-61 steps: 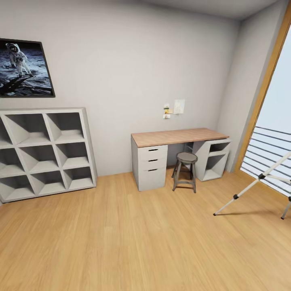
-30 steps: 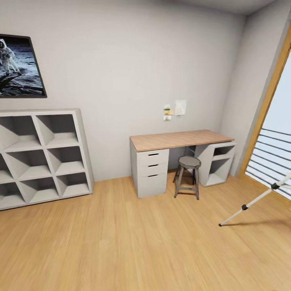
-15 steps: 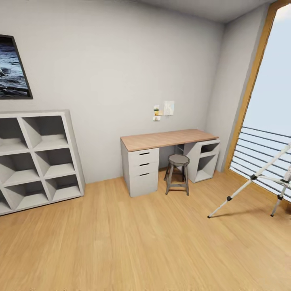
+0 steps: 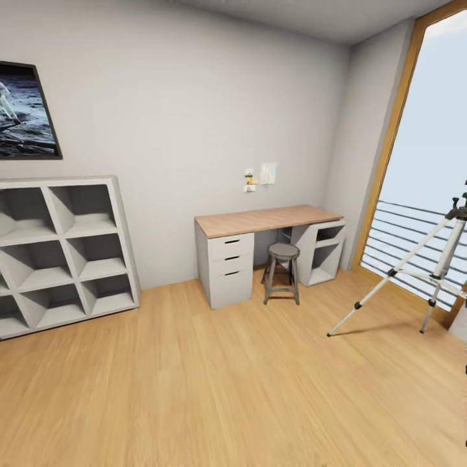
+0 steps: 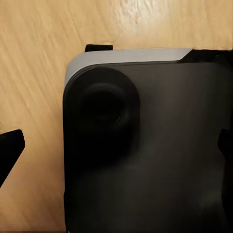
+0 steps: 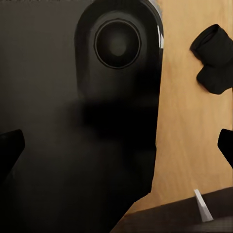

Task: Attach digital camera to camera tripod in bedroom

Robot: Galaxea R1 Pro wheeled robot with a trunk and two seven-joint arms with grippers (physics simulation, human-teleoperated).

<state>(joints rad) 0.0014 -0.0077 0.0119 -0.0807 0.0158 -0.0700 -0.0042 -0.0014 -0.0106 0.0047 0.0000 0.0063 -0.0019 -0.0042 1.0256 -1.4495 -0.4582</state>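
A: Shifted since half a second back: our head camera, swung so that the camera tripod [image 4: 425, 272] shows more of itself, up to its black head, at the window [image 4: 431, 162]. Nothing in the room itself has moved.

B: Entry, furniture: wood-topped counter [image 4: 266, 220] against the grey wall, stool [image 4: 282, 272] tucked at its knee gap, cube shelf [image 4: 58, 250] well apart, moon picture [image 4: 26, 110] above it.

A: Entry, digital camera: we find none on the counter, shelf or floor [image 4: 214, 376].

B: Pincers: both wrist views look down past our dark body to the floor; finger tips sit at the frame edges, well apart, so we log both as spread and empty.

A: Judgement: arms tucked for driving; camera hunt comes first.
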